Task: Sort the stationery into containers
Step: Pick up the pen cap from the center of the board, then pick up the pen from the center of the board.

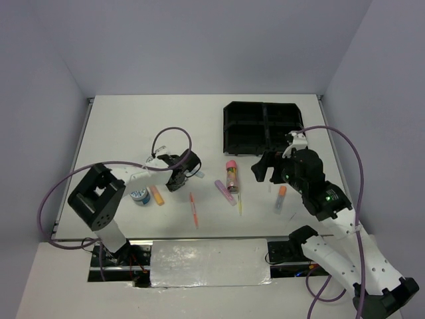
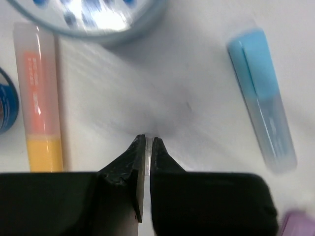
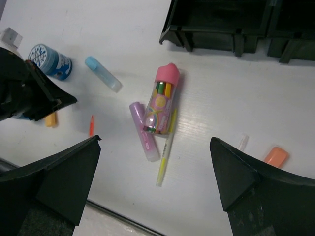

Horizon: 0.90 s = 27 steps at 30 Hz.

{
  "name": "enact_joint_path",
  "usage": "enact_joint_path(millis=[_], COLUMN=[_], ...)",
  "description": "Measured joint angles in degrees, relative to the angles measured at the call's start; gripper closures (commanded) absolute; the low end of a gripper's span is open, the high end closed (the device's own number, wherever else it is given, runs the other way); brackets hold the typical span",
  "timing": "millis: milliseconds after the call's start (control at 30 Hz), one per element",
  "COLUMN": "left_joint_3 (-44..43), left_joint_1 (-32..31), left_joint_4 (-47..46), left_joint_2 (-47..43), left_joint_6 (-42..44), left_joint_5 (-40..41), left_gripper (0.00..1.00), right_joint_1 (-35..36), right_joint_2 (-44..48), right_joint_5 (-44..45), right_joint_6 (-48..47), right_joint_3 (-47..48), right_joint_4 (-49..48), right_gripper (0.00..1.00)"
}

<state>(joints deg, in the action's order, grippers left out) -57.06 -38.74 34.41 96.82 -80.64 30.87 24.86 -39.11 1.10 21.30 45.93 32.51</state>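
The black tray (image 1: pixel 262 126) stands at the back right and also shows in the right wrist view (image 3: pixel 221 24). My left gripper (image 1: pixel 178 178) is shut on a thin, clear thing, low over the table (image 2: pixel 146 140) between a blue marker (image 2: pixel 263 98) and an orange marker (image 2: pixel 39 98), with a blue jar (image 2: pixel 93 14) just ahead. My right gripper (image 1: pixel 263 169) is open wide and empty, held above (image 3: pixel 155 139) the purple marker (image 3: pixel 142 130), pink-capped tube of markers (image 3: pixel 161 103) and yellow pen (image 3: pixel 166 147). A blue jar (image 1: pixel 139 196) lies at the left.
A thin orange pen (image 1: pixel 194 209) lies near the front middle. A second orange marker (image 1: pixel 281 198) lies right of the yellow pen, also in the right wrist view (image 3: pixel 275 156). The table's front edge (image 3: pixel 113 216) shows at the bottom of the right wrist view.
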Motion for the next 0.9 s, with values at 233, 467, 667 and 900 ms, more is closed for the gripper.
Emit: enact_joint_path(millis=[233, 467, 667, 900], left_joint_3=[-0.04, -5.73, -8.28, 0.26], left_joint_1=[-5.70, 3.48, 20.68, 23.23], left_joint_4=[0.52, 7.26, 10.91, 9.01], left_joint_2=[-18.40, -36.52, -44.33, -53.33], left_joint_6=[9.07, 20.26, 33.29, 41.70], left_joint_5=[1.79, 6.23, 5.84, 4.68], left_gripper=[1.00, 1.00, 1.00, 1.00], right_joint_1=[6.34, 25.44, 36.20, 40.79], right_joint_2=[-5.62, -19.85, -43.04, -59.58], right_joint_5=[-1.29, 8.98, 14.71, 15.63], right_joint_6=[4.48, 13.11, 16.46, 17.33], right_joint_3=[-1.60, -1.36, 8.37, 16.35], right_joint_4=[-2.12, -5.73, -7.45, -8.87], right_gripper=[0.04, 0.08, 0.23, 0.26])
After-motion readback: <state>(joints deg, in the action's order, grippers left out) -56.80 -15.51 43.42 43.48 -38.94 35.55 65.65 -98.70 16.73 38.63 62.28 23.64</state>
